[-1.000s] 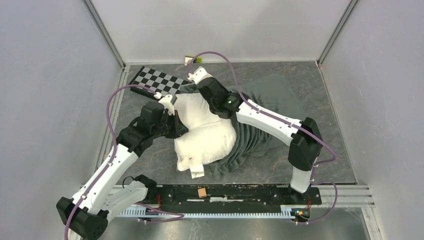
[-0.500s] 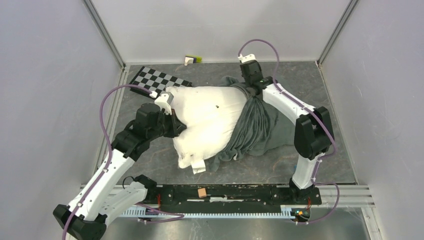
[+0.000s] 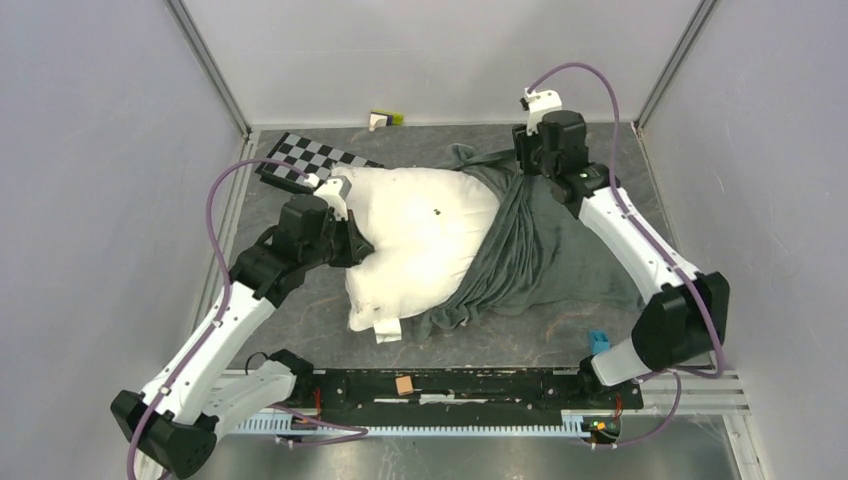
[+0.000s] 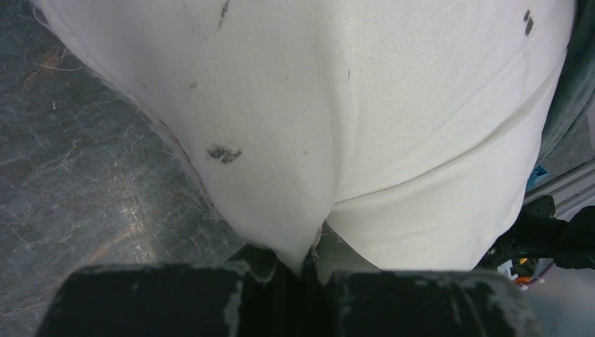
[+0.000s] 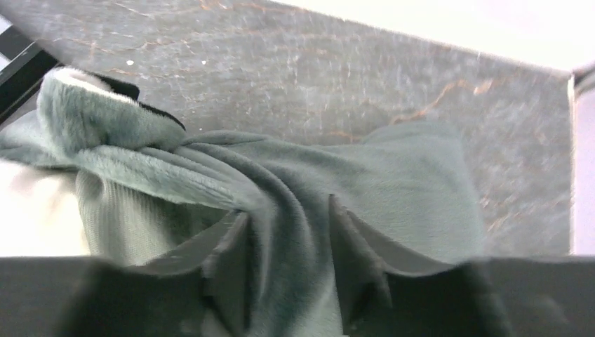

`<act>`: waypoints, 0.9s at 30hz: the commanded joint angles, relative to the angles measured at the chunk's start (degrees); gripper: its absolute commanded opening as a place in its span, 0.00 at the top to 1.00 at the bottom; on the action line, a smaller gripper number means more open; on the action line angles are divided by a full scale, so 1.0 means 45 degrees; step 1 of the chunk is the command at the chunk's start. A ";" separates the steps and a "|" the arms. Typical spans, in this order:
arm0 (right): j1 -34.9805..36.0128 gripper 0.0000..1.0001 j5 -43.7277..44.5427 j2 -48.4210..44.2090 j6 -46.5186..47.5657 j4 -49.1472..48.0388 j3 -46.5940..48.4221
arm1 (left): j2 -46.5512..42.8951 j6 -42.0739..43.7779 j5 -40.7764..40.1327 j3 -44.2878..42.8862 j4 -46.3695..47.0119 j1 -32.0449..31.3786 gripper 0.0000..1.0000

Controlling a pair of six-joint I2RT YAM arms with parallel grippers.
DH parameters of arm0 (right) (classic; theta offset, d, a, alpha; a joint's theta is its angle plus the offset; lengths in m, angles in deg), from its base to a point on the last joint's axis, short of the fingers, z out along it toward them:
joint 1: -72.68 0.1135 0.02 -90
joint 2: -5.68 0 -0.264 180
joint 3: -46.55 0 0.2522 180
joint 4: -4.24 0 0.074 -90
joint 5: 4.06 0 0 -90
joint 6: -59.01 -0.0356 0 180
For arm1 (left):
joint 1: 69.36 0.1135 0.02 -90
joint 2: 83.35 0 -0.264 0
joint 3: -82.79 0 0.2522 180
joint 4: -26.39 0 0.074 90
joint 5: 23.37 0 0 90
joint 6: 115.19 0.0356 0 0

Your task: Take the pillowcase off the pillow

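The white pillow lies mid-table, mostly bare, its tag at the near corner. My left gripper is shut on its left edge; the left wrist view shows the white pillow fabric pinched between the jaws of the left gripper. The pillowcase, turned dark grey side out, covers only the pillow's right end and trails right. My right gripper is opening around a bunched fold of it at the back right; in the right wrist view the right gripper has its open jaws around the grey pillowcase fabric.
A black-and-white checkerboard lies at the back left. A small green-and-white object sits by the back wall. A small blue object lies near the right arm's base. Metal frame posts stand at both back corners.
My right gripper has swept from over the pillow to the back right, dragging the pillowcase along. The pillow unfolded flat. The left gripper held its grip.
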 commanded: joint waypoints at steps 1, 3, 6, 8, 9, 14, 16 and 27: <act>-0.0522 0.36 -0.1895 -0.1895 0.0687 -0.1148 -0.0348 | 0.0141 -0.0761 -0.0437 -0.0797 -0.0589 0.0161 0.98; -0.0341 0.22 -0.2716 -0.2613 0.0630 -0.0960 -0.0868 | 0.0414 -0.1219 -0.0287 -0.0979 -0.0397 0.0159 0.98; 0.0745 0.04 -0.1682 -0.3567 0.0736 -0.0329 -0.1798 | 0.0917 -0.1871 0.0284 -0.1297 -0.0241 0.0179 0.98; 0.2142 0.02 0.0309 -0.4286 0.1005 0.0027 -0.2586 | 0.1229 -0.2355 0.0384 -0.1484 -0.0189 0.0175 0.98; 0.2776 0.02 0.0877 -0.4670 0.0992 0.0180 -0.3023 | 0.1329 -0.2585 0.0384 -0.1583 -0.0190 0.0189 0.98; 0.4099 0.02 0.0264 -0.7063 0.0051 -0.0461 -0.5524 | 0.1496 -0.3345 0.0389 -0.1859 -0.0005 0.0275 0.98; 0.4538 0.02 -0.0589 -0.7769 -0.0015 -0.0660 -0.6224 | 0.1500 -0.3825 0.0289 -0.1951 -0.0022 0.0364 0.98; 0.7132 0.07 -0.2373 -0.9714 -0.2145 -0.1027 -0.8991 | 0.2150 -0.7436 0.1263 -0.1653 -0.0229 0.2427 0.98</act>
